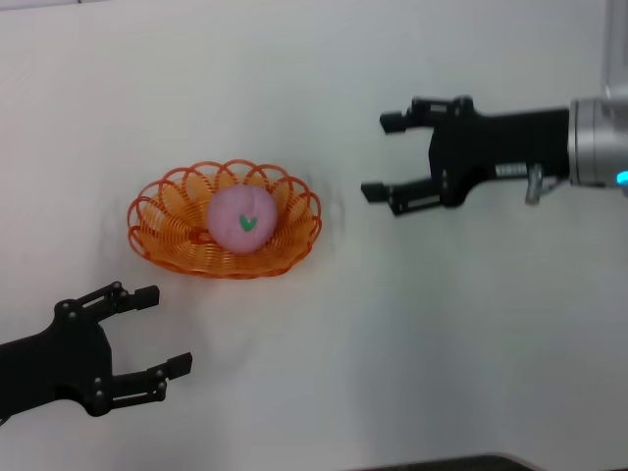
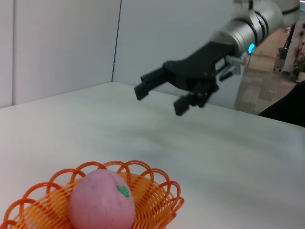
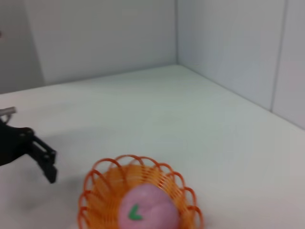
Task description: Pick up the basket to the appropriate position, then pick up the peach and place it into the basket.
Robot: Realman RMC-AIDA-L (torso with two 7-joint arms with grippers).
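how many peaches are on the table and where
1. The peach sits inside the orange basket, which stands on the white table between the two open grippers. Nothing in view could hide another.

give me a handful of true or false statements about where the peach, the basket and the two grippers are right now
1. The peach lies inside the basket. True.
2. The right gripper is shut on the peach. False: it is open, empty, and off to the basket's right side.
3. The left gripper is open and holds nothing. True.
4. The basket is tipped on its side. False: it sits upright on the table, opening upward.
5. The left gripper grips the basket's rim. False: it is apart from the basket, nearer the robot.
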